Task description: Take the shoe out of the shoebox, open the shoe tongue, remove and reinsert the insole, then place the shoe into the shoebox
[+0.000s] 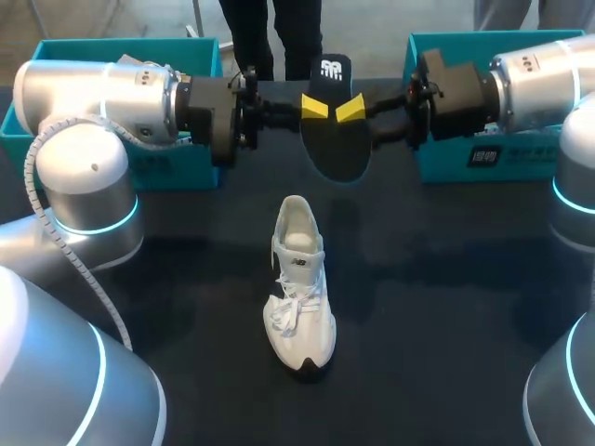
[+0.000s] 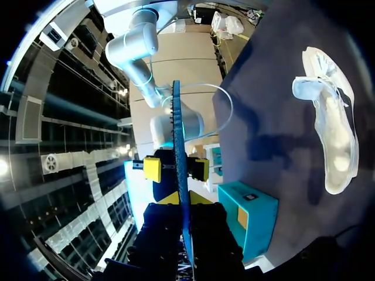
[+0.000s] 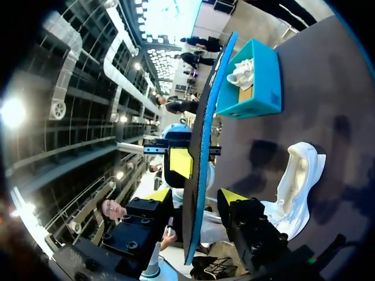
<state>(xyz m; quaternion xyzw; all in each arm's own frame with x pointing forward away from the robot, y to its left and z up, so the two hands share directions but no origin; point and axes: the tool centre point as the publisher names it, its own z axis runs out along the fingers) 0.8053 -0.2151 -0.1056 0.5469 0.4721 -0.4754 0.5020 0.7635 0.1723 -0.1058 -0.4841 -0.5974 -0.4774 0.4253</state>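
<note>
White shoe upright on table — black insole aloft beyond it

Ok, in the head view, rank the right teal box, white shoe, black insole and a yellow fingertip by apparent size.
1. right teal box, though partly hidden.
2. white shoe.
3. black insole; it is held raised off the table, so its margin under the shoe is unsure.
4. yellow fingertip, clearly smallest.

You have little to read here: a white logo mark sits at the heel end of the black insole. A dark label with pale characters (too small to make out) sits on the right teal box. A tiny tag marks the tongue of the white shoe.
</note>
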